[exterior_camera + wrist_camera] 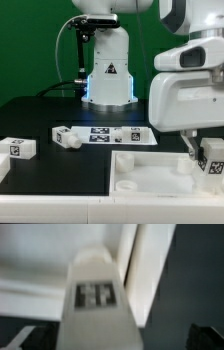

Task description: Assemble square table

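The arm [190, 80] hangs wrist-down over the white tabletop [150, 178], which lies on the black counter [60, 180]. Its gripper [198, 152] is open, fingers clear on either side of a tagged leg [98, 308] beside the tabletop's rim. Two loose legs [20, 148] [68, 135] lie beyond the tabletop.

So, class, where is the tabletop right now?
The tabletop lies in the exterior view's lower right, nearest the camera, just in front of the marker board.

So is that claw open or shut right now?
Open: the claw has its fingers wide apart, dark gaps either side of the white leg between them.
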`<state>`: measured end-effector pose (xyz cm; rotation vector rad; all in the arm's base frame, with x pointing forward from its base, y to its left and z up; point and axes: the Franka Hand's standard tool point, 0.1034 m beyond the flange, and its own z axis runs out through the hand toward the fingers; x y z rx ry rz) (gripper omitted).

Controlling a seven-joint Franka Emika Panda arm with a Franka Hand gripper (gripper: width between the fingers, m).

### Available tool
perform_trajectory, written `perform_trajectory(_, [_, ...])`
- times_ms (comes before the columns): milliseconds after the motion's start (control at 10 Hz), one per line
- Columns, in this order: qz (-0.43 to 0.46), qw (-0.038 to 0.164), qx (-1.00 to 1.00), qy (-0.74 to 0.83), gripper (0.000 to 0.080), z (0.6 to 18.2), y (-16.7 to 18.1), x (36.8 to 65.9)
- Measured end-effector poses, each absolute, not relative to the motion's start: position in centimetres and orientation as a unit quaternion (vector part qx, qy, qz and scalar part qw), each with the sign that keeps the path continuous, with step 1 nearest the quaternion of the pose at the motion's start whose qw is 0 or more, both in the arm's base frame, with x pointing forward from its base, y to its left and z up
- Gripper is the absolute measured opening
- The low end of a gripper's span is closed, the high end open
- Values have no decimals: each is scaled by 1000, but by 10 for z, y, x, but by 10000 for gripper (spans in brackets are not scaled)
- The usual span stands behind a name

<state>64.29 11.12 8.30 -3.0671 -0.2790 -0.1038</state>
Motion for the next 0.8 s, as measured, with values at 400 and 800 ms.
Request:
perform_trajectory(400, [-17,30,-995,-93,563,83,101,642])
perform_trajectory(800, [-13,36,-999,21,284,83,103,642])
